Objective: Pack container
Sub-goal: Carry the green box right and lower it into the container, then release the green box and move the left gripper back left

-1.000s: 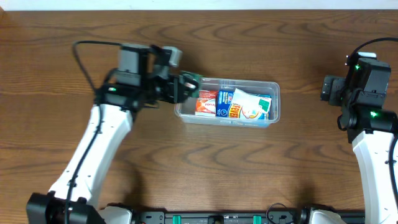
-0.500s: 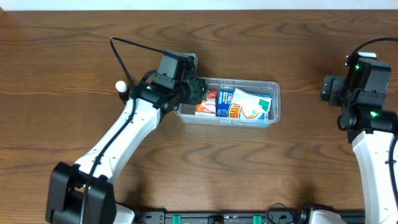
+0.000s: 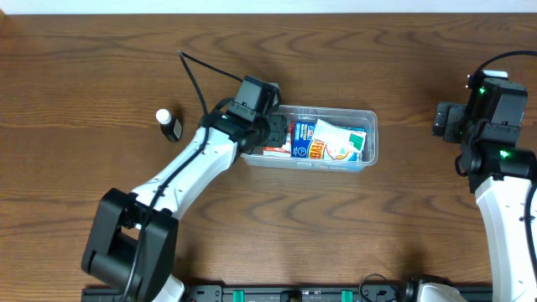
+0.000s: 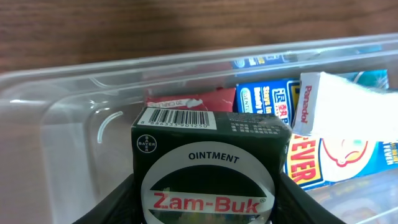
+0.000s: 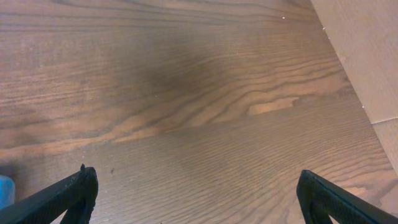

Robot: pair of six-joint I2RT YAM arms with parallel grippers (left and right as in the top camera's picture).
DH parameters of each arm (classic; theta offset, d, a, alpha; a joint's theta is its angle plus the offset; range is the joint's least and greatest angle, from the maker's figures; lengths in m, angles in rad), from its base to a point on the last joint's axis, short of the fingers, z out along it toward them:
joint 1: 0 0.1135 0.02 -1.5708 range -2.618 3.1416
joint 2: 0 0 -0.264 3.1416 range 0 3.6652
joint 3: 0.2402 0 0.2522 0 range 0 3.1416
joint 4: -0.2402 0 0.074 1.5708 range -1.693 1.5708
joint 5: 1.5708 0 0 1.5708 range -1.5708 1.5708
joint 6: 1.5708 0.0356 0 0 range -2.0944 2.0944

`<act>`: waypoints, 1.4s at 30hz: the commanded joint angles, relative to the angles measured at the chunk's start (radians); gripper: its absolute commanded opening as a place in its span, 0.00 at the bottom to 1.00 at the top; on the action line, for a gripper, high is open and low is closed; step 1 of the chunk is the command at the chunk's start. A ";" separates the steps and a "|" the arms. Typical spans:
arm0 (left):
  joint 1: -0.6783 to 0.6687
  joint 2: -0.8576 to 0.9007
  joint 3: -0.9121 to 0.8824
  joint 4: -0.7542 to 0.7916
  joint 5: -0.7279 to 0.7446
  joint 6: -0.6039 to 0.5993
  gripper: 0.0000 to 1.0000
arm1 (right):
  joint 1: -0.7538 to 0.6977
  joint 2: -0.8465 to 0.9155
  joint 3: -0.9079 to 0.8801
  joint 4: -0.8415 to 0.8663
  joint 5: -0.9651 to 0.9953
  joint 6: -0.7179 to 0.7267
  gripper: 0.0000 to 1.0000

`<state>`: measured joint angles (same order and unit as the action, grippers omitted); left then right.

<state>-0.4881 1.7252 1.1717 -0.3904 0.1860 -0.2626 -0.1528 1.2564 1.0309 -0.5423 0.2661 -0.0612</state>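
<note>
The clear plastic container [image 3: 366, 117] lies mid-table and holds a red box [image 3: 270, 148], a blue box [image 3: 307, 141] and a white Panadol box [image 3: 340, 143]. My left gripper [image 3: 270, 132] is over the container's left end, shut on a dark green Zam-Buk ointment box [image 4: 210, 163] held just inside the tub [image 4: 68, 99]. The blue box [image 4: 264, 96] and the white Panadol box [image 4: 348, 106] lie to the right of it. My right gripper [image 5: 196, 193] is open and empty over bare wood at the far right.
A small dark bottle with a white cap [image 3: 169, 124] lies on the table left of the container. The right arm [image 3: 491, 126] stands at the table's right edge. A pale board [image 5: 367, 50] borders the wood in the right wrist view.
My left gripper has moved right with the Zam-Buk box, from beside the container's left edge to over its left end. The small bottle has come into view. The right arm has not moved.
</note>
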 commanded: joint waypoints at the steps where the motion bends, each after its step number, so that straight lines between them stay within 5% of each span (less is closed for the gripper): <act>1: -0.016 0.017 0.017 0.008 -0.023 -0.005 0.44 | -0.006 -0.006 0.003 -0.001 0.011 0.012 0.99; 7: -0.020 0.037 0.017 0.008 -0.022 -0.005 0.46 | -0.006 -0.006 0.003 -0.001 0.011 0.012 0.99; 19: -0.026 0.037 0.017 0.037 -0.011 -0.005 0.68 | -0.006 -0.006 0.003 -0.001 0.011 0.012 0.99; 42: -0.060 -0.041 0.018 0.067 -0.011 -0.001 0.69 | -0.006 -0.006 0.003 -0.001 0.011 0.012 0.99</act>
<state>-0.5480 1.7515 1.1717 -0.3214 0.1768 -0.2657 -0.1528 1.2564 1.0309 -0.5423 0.2661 -0.0612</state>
